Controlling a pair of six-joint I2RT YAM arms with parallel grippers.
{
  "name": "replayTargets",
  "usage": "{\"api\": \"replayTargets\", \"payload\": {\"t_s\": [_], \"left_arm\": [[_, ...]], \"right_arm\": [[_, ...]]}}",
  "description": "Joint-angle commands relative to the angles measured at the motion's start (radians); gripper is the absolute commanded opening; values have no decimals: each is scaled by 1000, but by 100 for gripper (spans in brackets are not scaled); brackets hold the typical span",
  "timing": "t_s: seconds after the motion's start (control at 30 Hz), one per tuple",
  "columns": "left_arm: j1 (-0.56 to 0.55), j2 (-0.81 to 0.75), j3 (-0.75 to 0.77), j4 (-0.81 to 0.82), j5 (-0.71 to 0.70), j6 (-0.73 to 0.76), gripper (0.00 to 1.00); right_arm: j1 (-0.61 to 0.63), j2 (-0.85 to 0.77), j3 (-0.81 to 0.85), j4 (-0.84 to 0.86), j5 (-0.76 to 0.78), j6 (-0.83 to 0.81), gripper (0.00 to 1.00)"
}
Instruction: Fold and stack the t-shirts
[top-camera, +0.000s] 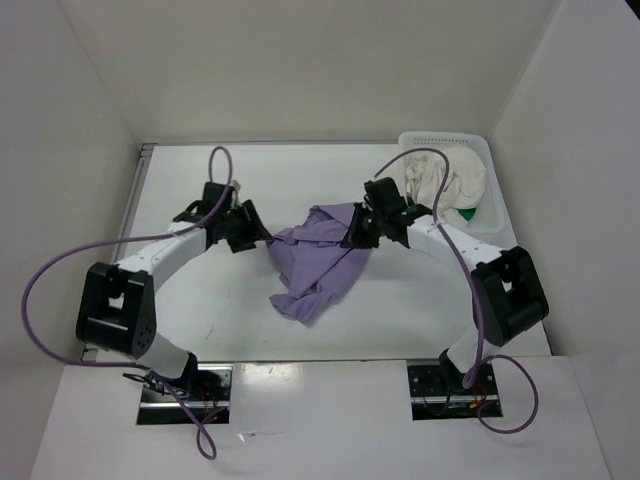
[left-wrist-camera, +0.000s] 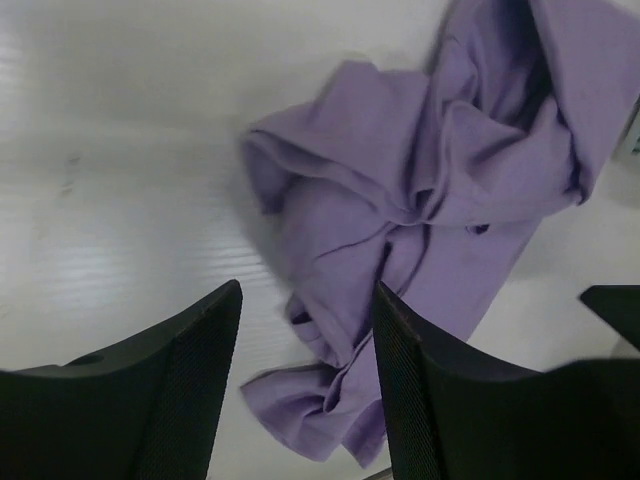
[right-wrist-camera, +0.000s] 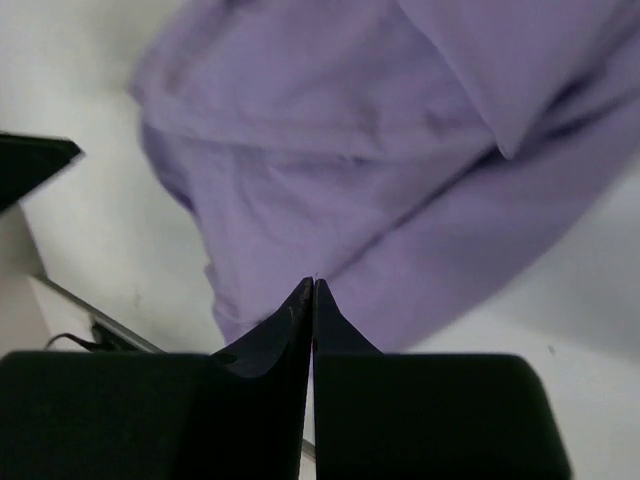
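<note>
My left tool (left-wrist-camera: 305, 340) stands about half open with nothing between its fingers (left-wrist-camera: 190, 390). The crumpled lavender shirt (left-wrist-camera: 440, 190) lies just ahead of it and to its right, one rumpled edge reaching below the gap. My right tool (right-wrist-camera: 313, 290) is pressed shut, tip against tip (whether a thread of cloth is caught there I cannot tell). It sits at the far right edge of the same shirt, which spreads out beyond it. Both my arms bow out to the sides, elbows wide, and angle in toward the middle of the tabletop (top-camera: 220, 300), with the shirt between the two tools. The cream shirt (top-camera: 448, 180) and the green shirt (top-camera: 468, 213) are bundled in the white basket (top-camera: 440, 138) at the far right corner.
</note>
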Motion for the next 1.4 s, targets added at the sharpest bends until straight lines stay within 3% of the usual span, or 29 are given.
{"api": "replayTargets", "payload": {"t_s": [0.0,0.23,0.4,0.63,0.73,0.93,1.17,1.27,1.37], "left_arm": [[-142,66,165,49,-112,114,62],[-251,174,248,129,-161,295,68],[-251,266,292,106,-120,350,71],[-260,375,371,115,-51,341,73],[-260,375,380,126,-40,330,62],[-260,386,380,137,1,312,55],[-270,386,355,128,21,312,38],[-270,386,380,118,49,312,23],[-270,366,409,108,49,303,11]], "right_arm": [[6,-39,-80,-40,65,21,4],[6,-128,-202,-40,78,55,16],[6,-165,-253,-20,39,91,48],[6,-188,-327,0,16,101,50],[6,-177,-336,9,16,110,50],[6,-136,-357,40,35,140,50],[6,-65,-357,91,35,150,50],[6,-36,-347,120,15,150,50],[6,-11,-327,141,15,150,38]]}}
